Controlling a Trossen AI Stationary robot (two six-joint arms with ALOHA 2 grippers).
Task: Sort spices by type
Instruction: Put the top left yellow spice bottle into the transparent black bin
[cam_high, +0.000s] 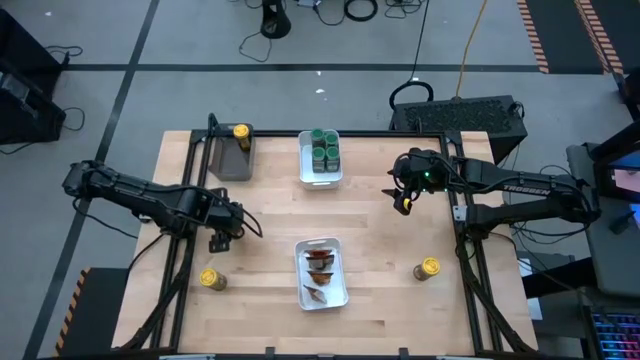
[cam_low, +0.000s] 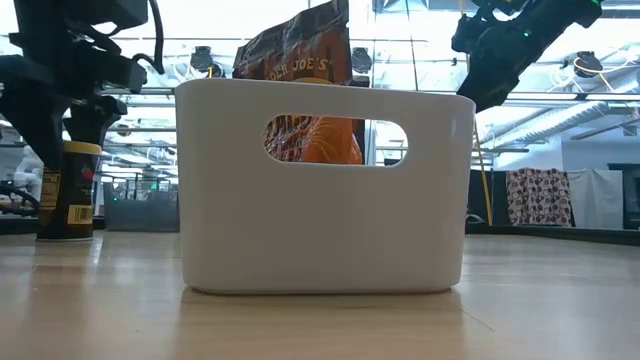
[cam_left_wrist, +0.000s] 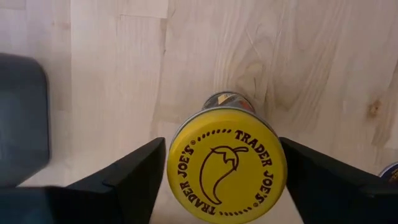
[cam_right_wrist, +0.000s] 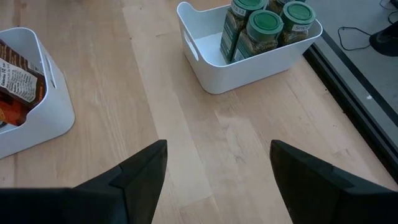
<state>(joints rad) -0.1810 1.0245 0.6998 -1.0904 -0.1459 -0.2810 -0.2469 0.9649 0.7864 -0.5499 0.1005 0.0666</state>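
Three kinds, three homes: green-lidded jars (cam_high: 323, 148) are sitting together in the far white bin (cam_high: 304, 172), brown-orange packets (cam_high: 320, 268) are lying in the near white bin (cam_high: 342, 297), and one yellow-lidded jar (cam_high: 241, 131) is standing in the dark grey tray (cam_high: 228, 165), so each container seems to be serving one type.
Left gripper (cam_high: 222, 238): hovering over the table's left side; in its wrist view a yellow lid (cam_left_wrist: 227, 163) is sitting between wide-spread fingers (cam_left_wrist: 121, 180) close to it on both sides, but nothing is being gripped yet.
Why there: the jaws are bracketing the jar, likely lining up for a grasp toward the tray.
Right gripper (cam_high: 403, 197): waiting, jaws wide and holding nothing, above bare wood between the two bins, clear of the other arm's path.
Loose spices: a yellow-lidded jar at the near left (cam_high: 210, 278) and another at the near right (cam_high: 427, 268) are standing unsorted on the table.
Progress: green and packet groups are looking finished; yellow jars are remaining.
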